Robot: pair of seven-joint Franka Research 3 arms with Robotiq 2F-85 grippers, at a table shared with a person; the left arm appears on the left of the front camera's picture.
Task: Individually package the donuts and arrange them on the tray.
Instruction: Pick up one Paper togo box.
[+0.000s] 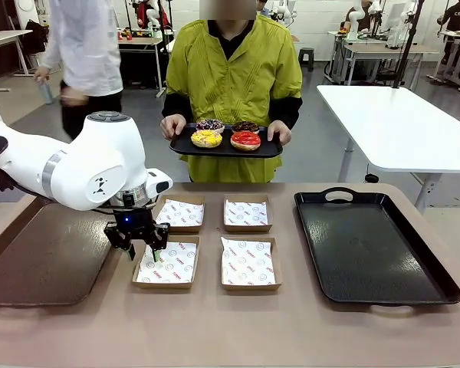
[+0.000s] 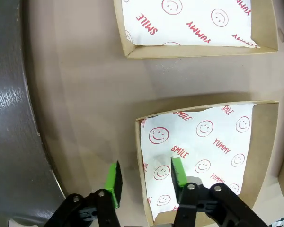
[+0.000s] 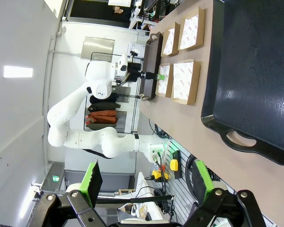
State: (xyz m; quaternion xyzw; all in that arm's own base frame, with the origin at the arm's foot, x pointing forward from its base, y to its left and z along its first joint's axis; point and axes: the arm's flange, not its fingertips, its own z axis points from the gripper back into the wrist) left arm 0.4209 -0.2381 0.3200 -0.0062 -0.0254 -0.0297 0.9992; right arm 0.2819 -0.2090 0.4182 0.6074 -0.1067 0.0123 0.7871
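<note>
Front view, tan matte table (image 1: 291,337): a large black tray (image 1: 376,245), glossy, rectangular and handled, is lying at 3 o'clock. A dull brown tray (image 1: 46,261) is lying at 9 o'clock.

A person at 12 o'clock is holding a black serving tray (image 1: 185,147) off the table. It is carrying the donuts in two rows:
- yellow donut (image 1: 206,139)
- red donut (image 1: 245,140)
- purple-sprinkled donut (image 1: 210,124)
- brown donut (image 1: 245,126)

All are round rings with no long axis, lying flat with icing and holes facing up.

Four shallow cardboard boxes (image 1: 248,263), lined with printed paper, are sitting at centre.

The left gripper (image 2: 145,165) is pointing down with its jaws apart, straddling the near-left box (image 1: 165,264) wall without pinching it.

The right gripper (image 3: 146,165) is hanging wide open and holding nothing.
</note>
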